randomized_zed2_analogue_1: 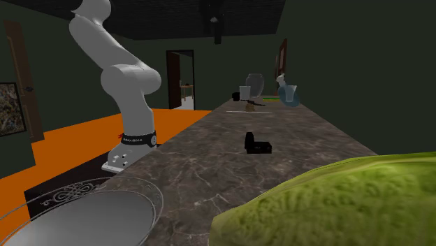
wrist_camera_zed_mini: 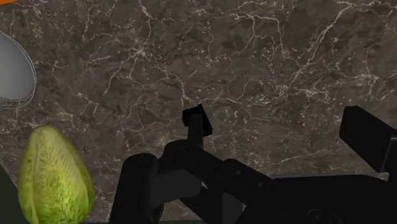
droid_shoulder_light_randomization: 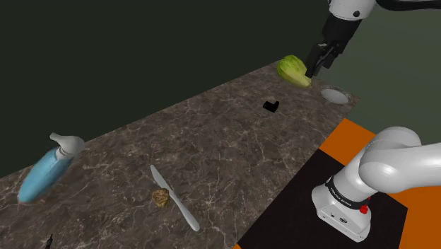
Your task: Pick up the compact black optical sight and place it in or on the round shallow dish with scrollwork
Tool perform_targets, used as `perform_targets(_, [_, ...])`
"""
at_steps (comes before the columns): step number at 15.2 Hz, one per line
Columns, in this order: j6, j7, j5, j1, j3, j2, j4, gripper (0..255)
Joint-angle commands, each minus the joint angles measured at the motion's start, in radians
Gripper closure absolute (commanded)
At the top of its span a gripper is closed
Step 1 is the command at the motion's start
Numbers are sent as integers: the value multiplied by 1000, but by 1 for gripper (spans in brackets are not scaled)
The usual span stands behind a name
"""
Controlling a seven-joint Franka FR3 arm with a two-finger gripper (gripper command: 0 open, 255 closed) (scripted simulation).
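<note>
The compact black sight (droid_shoulder_light_randomization: pixel 271 106) rests on the dark marble counter (droid_shoulder_light_randomization: pixel 212 148), toward its far end; it also stands mid-counter (randomized_zed2_analogue_1: pixel 256 143). The round grey dish (droid_shoulder_light_randomization: pixel 335 95) with scrollwork on its rim lies at the counter's corner near the stand, large in the foreground (randomized_zed2_analogue_1: pixel 84 210). My gripper (droid_shoulder_light_randomization: pixel 316 66) hangs open well above the counter, beside a green lettuce head (droid_shoulder_light_randomization: pixel 293 71), holding nothing. In the wrist view the sight (wrist_camera_zed_mini: pixel 196 121) lies on the marble ahead of the gripper (wrist_camera_zed_mini: pixel 251 159), apart from its fingers, with the dish (wrist_camera_zed_mini: pixel 13 76) and the lettuce (wrist_camera_zed_mini: pixel 54 175) off to one side.
A blue spray bottle (droid_shoulder_light_randomization: pixel 46 170), a knife (droid_shoulder_light_randomization: pixel 174 198) and a small brown lump (droid_shoulder_light_randomization: pixel 162 197) lie at the counter's other end. The lettuce (randomized_zed2_analogue_1: pixel 335 203) sits beside the dish. The stand (droid_shoulder_light_randomization: pixel 346 205) is on an orange and black floor.
</note>
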Motion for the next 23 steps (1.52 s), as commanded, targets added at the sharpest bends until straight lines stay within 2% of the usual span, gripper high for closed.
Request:
perform_targets(1, [0,0,0,0,0,0,0,0])
perform_targets(7, [203,-110,-50,3,-74,62,-134,0])
perform_targets(12, [381,-197,-90,1,-136,162,-206,0])
perform_targets(17, [564,-282,-122,-1,-195,303,-240,0])
perform_targets(23, [775,-389,-135,3,-259,518,-227,0])
